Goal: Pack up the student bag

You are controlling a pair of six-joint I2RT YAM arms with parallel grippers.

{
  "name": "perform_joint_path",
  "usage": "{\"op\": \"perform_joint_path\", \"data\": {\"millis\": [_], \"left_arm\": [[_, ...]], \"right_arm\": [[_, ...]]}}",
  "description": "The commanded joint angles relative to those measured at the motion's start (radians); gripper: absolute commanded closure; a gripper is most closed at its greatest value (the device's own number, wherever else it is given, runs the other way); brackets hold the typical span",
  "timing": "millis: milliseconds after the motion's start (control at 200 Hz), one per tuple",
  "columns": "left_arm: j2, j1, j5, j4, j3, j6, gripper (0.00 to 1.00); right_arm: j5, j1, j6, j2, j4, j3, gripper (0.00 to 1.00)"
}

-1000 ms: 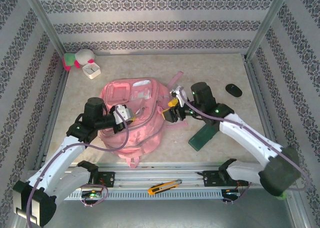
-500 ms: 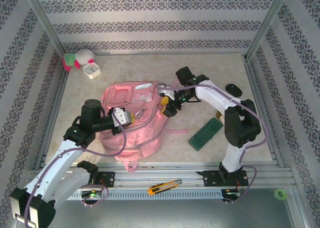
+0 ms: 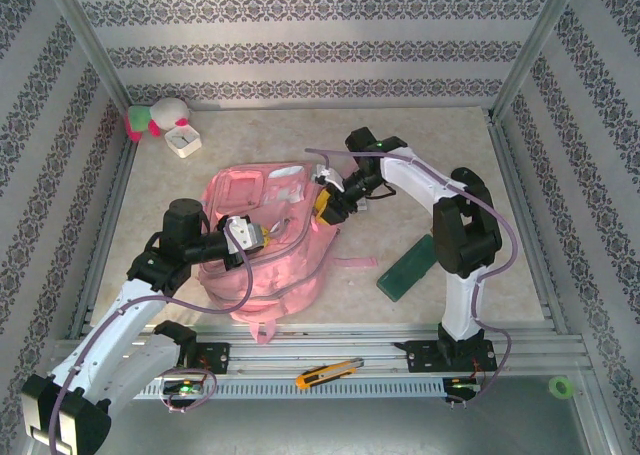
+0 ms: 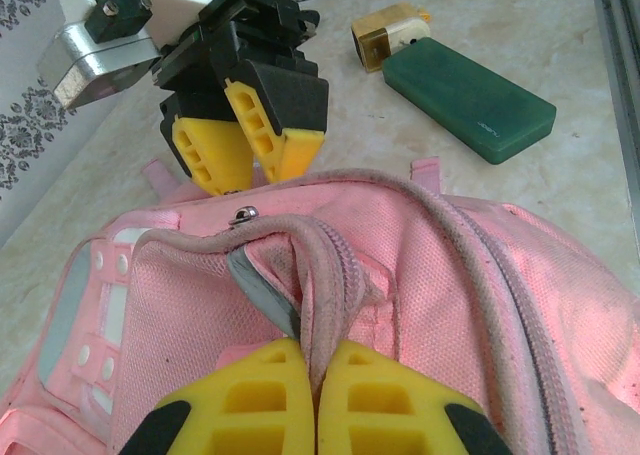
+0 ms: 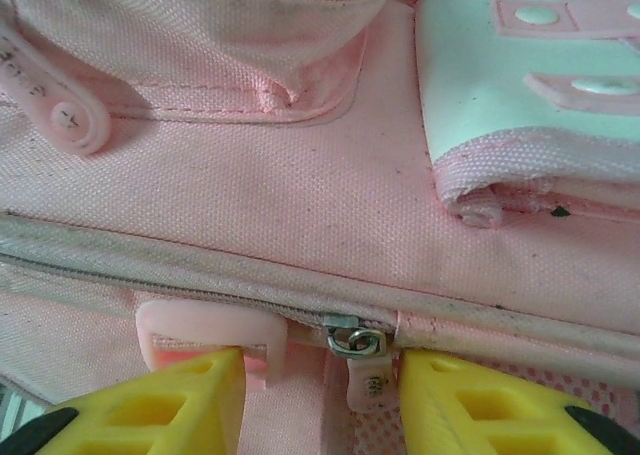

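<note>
The student bag (image 3: pixel 285 275) lies flat mid-table, pink, its front pockets facing up. My left gripper (image 3: pixel 262 237) is shut on a fold of the bag's zip edge (image 4: pixel 318 305), the yellow fingers pressed together on the fabric. My right gripper (image 3: pixel 322 207) rests on the bag's right side, across from the left one (image 4: pixel 255 160). In the right wrist view its jaws (image 5: pixel 320 370) stand apart on either side of a small pink zip pull (image 5: pixel 368 380) hanging from a metal slider (image 5: pixel 355 340). The pads are close to the pull, and I see no contact.
A dark green case (image 3: pixel 410 267) lies right of the bag, with a small yellow-and-white item (image 4: pixel 388 37) by its far end. A black oval object (image 3: pixel 467 180) sits far right. A plush toy (image 3: pixel 155 118) and white box (image 3: pixel 183 138) occupy the back left corner. A box cutter (image 3: pixel 328 374) lies on the front rail.
My right gripper has come down at the bag's right side to the zip slider, and its jaws have narrowed round the pull. The left gripper has kept its grip.
</note>
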Motion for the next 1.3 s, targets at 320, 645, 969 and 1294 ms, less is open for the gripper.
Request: {"op": "perform_joint_path", "data": {"millis": [320, 645, 969, 1294], "left_arm": [[0.002, 0.007, 0.063, 0.155, 0.016, 0.011, 1.00], [0.000, 0.008, 0.065, 0.168, 0.019, -0.004, 1.00], [0.002, 0.008, 0.059, 0.231, 0.007, -0.056, 1.00], [0.026, 0.005, -0.133, 0.213, 0.005, -0.086, 1.00]], "right_arm": [[0.065, -0.054, 0.057, -0.140, 0.004, -0.096, 0.49], [0.015, -0.020, 0.125, -0.065, 0.117, -0.052, 0.44], [-0.019, 0.028, 0.112, -0.016, 0.078, -0.047, 0.61], [-0.144, 0.027, 0.186, -0.118, 0.082, -0.108, 1.00]]}}
